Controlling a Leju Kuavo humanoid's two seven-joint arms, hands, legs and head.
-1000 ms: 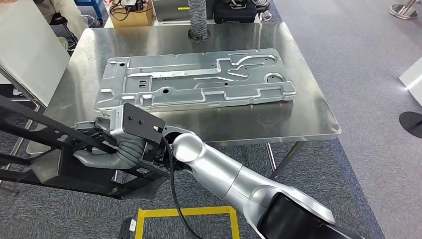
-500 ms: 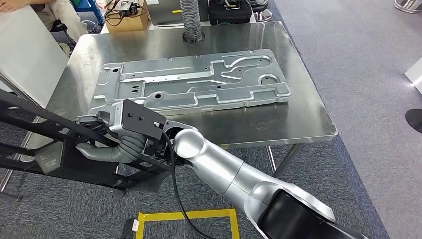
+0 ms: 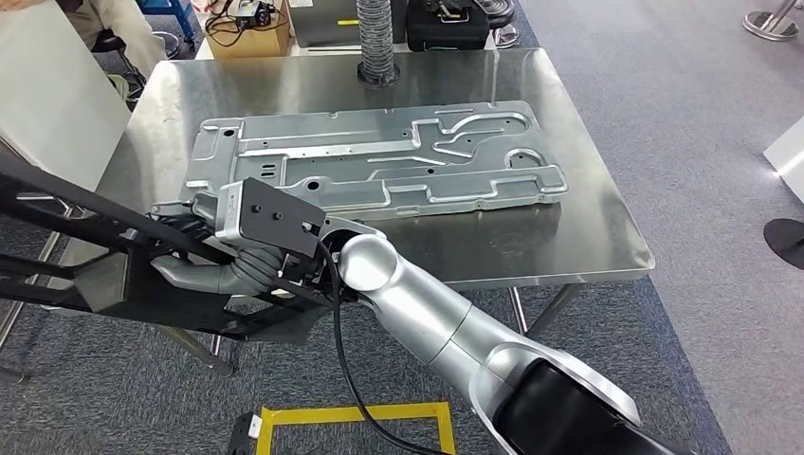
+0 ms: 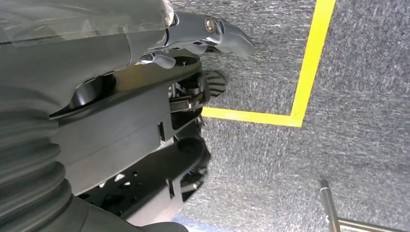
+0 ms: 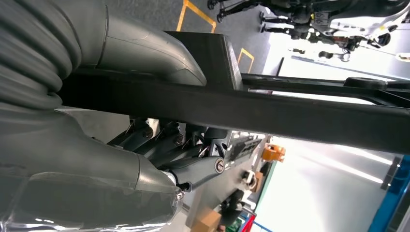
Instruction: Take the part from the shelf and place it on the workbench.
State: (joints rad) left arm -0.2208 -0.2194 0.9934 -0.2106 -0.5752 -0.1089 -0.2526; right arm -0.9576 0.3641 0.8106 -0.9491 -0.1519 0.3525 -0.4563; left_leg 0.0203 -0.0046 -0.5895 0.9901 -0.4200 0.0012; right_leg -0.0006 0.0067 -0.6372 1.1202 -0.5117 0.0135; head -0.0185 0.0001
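The right hand [image 3: 204,248] is wrapped around a black part [image 3: 123,284], a long dark frame of bars and plates that juts off to the robot's left, low beside the near-left corner of the workbench [image 3: 588,237] and not resting on it. Up close in the right wrist view, the thick grey thumb [image 5: 145,53] lies on one side of a black bar [image 5: 270,113] and the darker fingers [image 5: 193,169] curl in on the other, so that's a firm clasp right round the bar. The silver right arm [image 3: 427,313] reaches across the robot's front from lower right to get there. On the steel workbench lies a big stamped metal panel [image 3: 379,161], flat, taking up most of the middle of the top, apart from the black part. The left hand [image 4: 203,38] hangs low over grey carpet [image 4: 358,145] crossed by yellow tape [image 4: 309,63]; a grey finger pokes out past the cover, but whether those fingers are spread or curled I can't tell. Just inside the far edge of the workbench there's a ribbed hose [image 3: 376,43], and beyond that edge a cardboard box [image 3: 248,33] with cables, and a person [image 3: 104,24] seated at the far left
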